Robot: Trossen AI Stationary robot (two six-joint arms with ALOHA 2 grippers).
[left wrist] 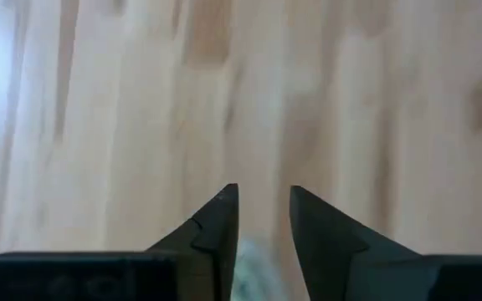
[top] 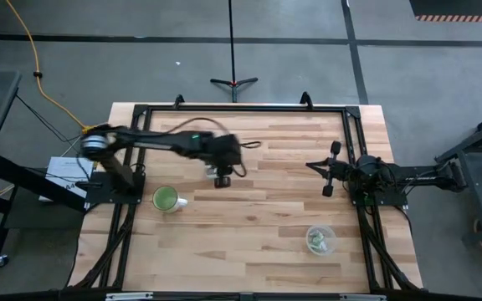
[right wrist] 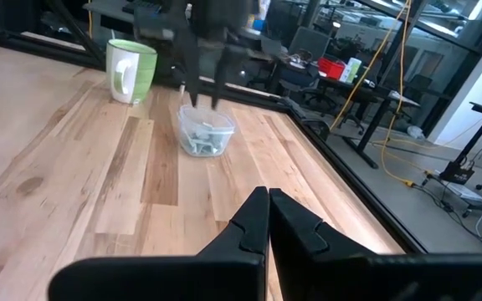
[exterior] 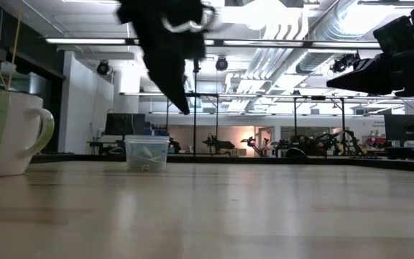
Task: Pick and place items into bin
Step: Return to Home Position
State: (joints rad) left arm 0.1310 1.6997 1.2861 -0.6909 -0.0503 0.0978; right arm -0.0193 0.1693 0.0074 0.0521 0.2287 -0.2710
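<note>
The left gripper [top: 223, 178] hangs over the middle of the wooden table [top: 266, 213], at the end of an arm that reaches in from the left edge. It is near the green cup [top: 166, 199], on the cup's inner side, and close to one of the two clear bins. In the low view it is high above the tabletop and points down. In its own wrist view the two dark fingers [left wrist: 216, 226] stand a little apart, with bare wood beyond them. They grip nothing that can be made out, and a pale smear low between them is too vague to name. The right gripper [top: 315, 166] is folded in by its base at the table's right side. Its fingers [right wrist: 253, 219] are pressed together and hold nothing. The small pale green-and-silver packets [top: 316, 241] lie heaped inside the other bin, which stands on the table's near right part, in front of the right arm. More show through the first bin's clear wall in the right wrist view. The cup stands upright on the left part of the table, its white handle toward the bins.
</note>
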